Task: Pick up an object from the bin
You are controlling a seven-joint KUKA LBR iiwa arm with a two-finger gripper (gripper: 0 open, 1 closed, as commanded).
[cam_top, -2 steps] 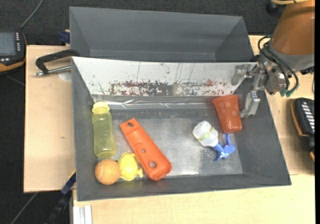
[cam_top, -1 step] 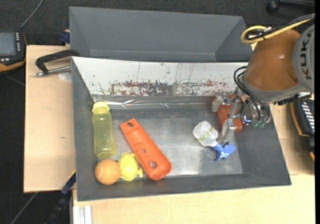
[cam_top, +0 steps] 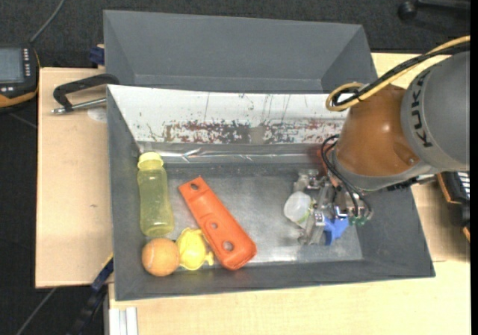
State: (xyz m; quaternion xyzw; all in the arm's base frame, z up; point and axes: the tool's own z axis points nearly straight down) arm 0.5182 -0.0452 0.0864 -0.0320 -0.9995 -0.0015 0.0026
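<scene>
Whitish lump [cam_top: 296, 208] lies lower right of the frame on the bin [cam_top: 258, 183] floor, a blue piece [cam_top: 337, 230] just beside it; our gripper [cam_top: 320, 218] is down between them; whether it is wide or narrow we cannot tell; nothing looks lifted yet, so grasp and raise remain.

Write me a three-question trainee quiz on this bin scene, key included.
1. True or false: the gripper is over the grey metal bin's left half in the view.
2. Which lies nearest the gripper? A) yellow-green translucent plastic bottle B) pale whitish round thing C) long orange plastic bar with holes
3. Fill in: the small orange ball lies in the bin's lower-____ corner in the view.
Key: 1 false; 2 B; 3 left.
</scene>
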